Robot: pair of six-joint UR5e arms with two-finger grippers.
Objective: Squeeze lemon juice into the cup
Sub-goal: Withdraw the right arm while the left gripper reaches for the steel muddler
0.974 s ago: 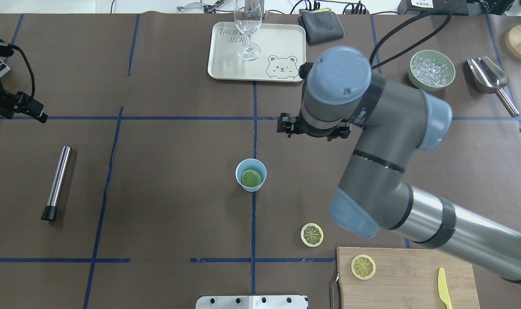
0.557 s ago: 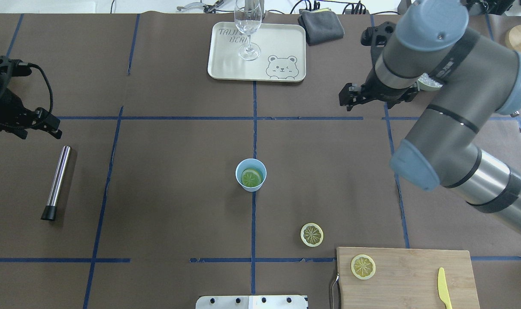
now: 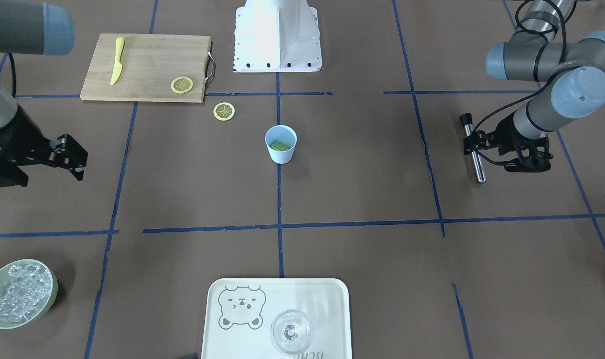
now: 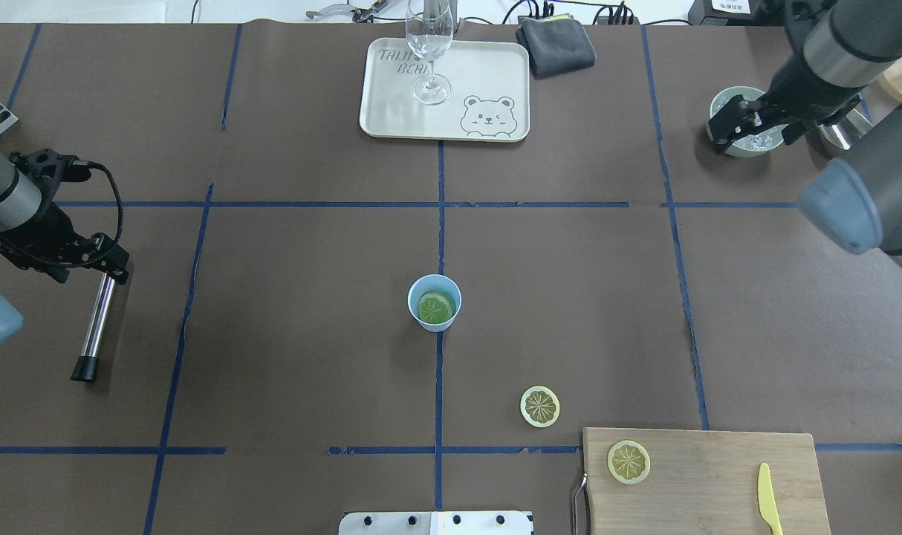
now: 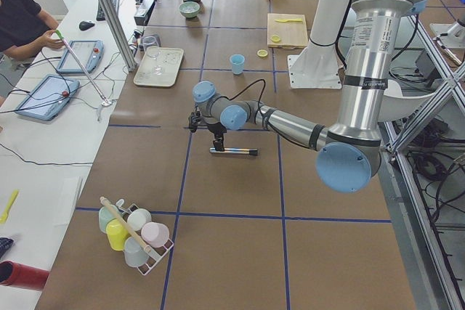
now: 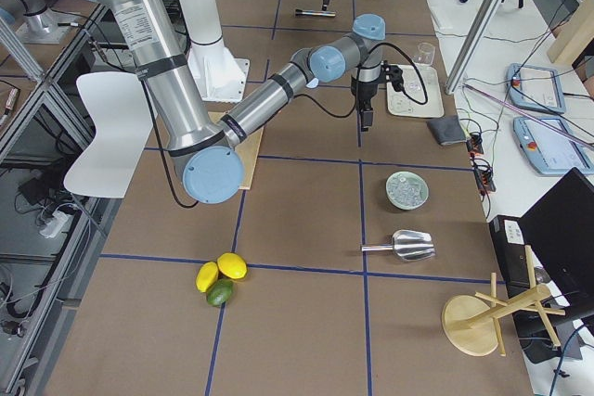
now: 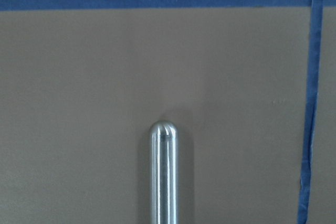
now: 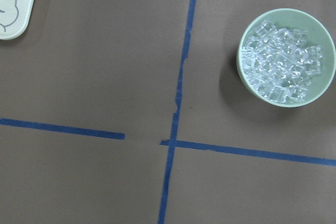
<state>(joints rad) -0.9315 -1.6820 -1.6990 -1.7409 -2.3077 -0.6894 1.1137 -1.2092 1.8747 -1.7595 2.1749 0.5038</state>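
We tag the lemon (image 4: 436,306) sitting inside the cup (image 3: 281,156), mid-table. The left gripper (image 4: 100,258) hangs over the rounded top of the steel rod (image 4: 94,327), and the right gripper (image 3: 66,157) hangs over the table near the ice bowl (image 8: 243,69). For both, the fingers are apart.

Risks, as we judge them: the polished smooth cylinder could slip or roll in a pinch, and the light tapered cup could tip if pressed off-centre.

The lemon is a thin round slice with a paler rim. The bowl is matte pale green and the ice is clear and chunky.
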